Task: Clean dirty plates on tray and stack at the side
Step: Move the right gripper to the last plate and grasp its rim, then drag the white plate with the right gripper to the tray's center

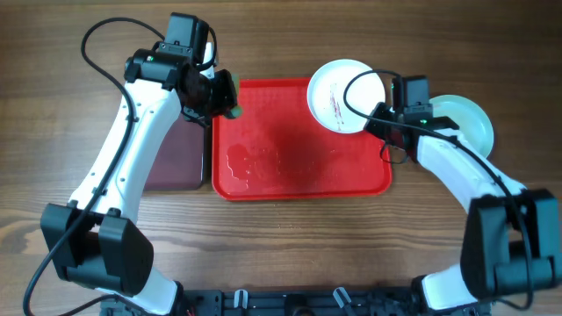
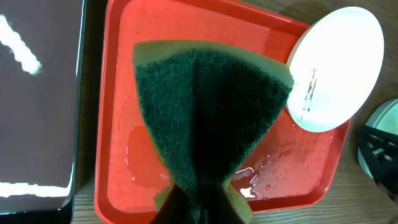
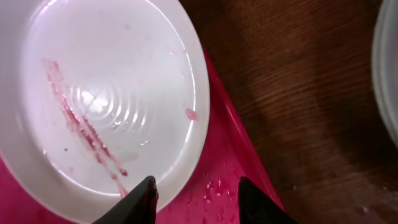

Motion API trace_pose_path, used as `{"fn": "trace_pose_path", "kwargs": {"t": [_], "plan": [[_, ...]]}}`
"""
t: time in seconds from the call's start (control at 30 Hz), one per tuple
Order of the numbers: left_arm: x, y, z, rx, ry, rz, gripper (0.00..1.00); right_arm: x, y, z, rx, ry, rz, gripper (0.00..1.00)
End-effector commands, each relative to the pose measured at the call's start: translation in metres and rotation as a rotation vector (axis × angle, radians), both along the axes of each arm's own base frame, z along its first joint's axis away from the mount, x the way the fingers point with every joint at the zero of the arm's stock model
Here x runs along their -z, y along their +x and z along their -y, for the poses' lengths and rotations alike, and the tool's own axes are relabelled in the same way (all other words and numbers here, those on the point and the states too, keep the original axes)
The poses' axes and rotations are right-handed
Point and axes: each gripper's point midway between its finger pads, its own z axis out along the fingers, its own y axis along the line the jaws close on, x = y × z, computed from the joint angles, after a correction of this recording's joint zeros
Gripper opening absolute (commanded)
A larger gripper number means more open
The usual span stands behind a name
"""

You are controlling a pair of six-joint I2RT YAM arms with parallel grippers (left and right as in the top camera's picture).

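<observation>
Right fingers (image 3: 144, 200), parted, sit just beside white plate (image 3: 112, 93) rim.

Tray (image 1: 299, 175) red; plate (image 1: 329, 88) white, reddish streak (image 3: 81, 127); sponge (image 2: 205, 112) green.

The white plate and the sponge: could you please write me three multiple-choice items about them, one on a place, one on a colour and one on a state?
1. Where does the white plate lie?
A. in the tray's middle
B. over a corner of the red tray
C. off the tray altogether

2. What colour is the scouring face of the sponge?
A. dark green
B. blue
C. white

3. What state is the white plate in?
A. clean
B. cracked
C. streaked with red

Answers:
1 B: the overhead view shows the plate's edge overhanging the tray's rim.
2 A: the left wrist view shows that face, with the sponge pinched in the left claw.
3 C: a reddish streak crosses the plate's centre.
</observation>
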Motion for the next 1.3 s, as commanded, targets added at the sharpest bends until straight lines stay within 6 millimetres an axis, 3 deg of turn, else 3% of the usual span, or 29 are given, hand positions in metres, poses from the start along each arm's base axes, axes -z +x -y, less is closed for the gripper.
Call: {"fn": "trace_pose_path", "kwargs": {"t": [0.0,0.23,0.4,0.6,0.7,0.77,0.83,0.97,1.07,1.27], "plan": [[0.004,0.001,0.000,0.004,-0.004,-0.006,0.04,0.020,0.007,-0.008,0.000,0.035,-0.026,0.38],[0.003,0.002,0.000,0.004,-0.005,-0.003,0.04,0.026,0.010,-0.018,-0.027,0.074,-0.023,0.11],[0.004,0.002,-0.002,-0.001,0.009,0.000,0.04,0.030,-0.001,-0.038,-0.079,0.069,-0.057,0.05],[0.004,0.002,-0.002,-0.001,0.009,0.000,0.04,0.036,-0.029,-0.087,-0.205,0.073,-0.121,0.05],[0.004,0.002,-0.002,-0.001,0.009,0.000,0.04,0.036,-0.040,-0.105,-0.270,0.079,-0.137,0.25],[0.004,0.002,-0.002,-0.001,0.009,0.000,0.04,0.035,-0.035,-0.101,-0.265,0.047,-0.115,0.34],[0.004,0.002,-0.002,-0.001,0.009,0.000,0.04,0.027,-0.016,-0.099,-0.325,0.014,-0.026,0.40],[0.004,0.003,-0.003,0.001,0.013,0.002,0.04,0.009,0.014,-0.101,-0.455,-0.059,0.142,0.43],[0.004,0.003,-0.003,0.001,0.013,0.002,0.04,0.001,0.032,-0.101,-0.459,-0.101,0.232,0.45],[0.004,0.002,-0.003,0.001,0.013,0.001,0.04,0.030,0.054,-0.109,-0.452,-0.096,0.287,0.44]]}}
